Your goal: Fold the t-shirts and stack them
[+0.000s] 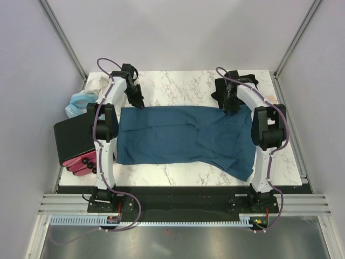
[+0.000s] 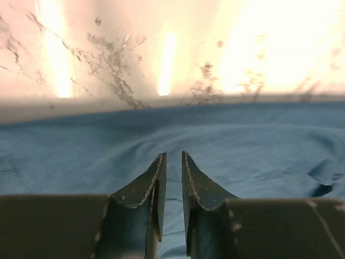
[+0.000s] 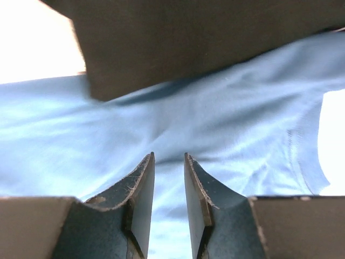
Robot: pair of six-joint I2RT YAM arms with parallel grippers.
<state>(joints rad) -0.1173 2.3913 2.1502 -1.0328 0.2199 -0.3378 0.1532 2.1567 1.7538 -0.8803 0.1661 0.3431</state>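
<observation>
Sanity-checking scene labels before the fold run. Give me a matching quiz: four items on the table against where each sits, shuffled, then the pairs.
Things:
1. teal t-shirt
2. pale blue item
3. black box
4. pink item

Places:
A. far-left corner of the table
B. near-left corner
C. spread across the middle
D. left edge, between the other two left-side items

Pairs: 1-C, 2-A, 3-D, 4-B
</observation>
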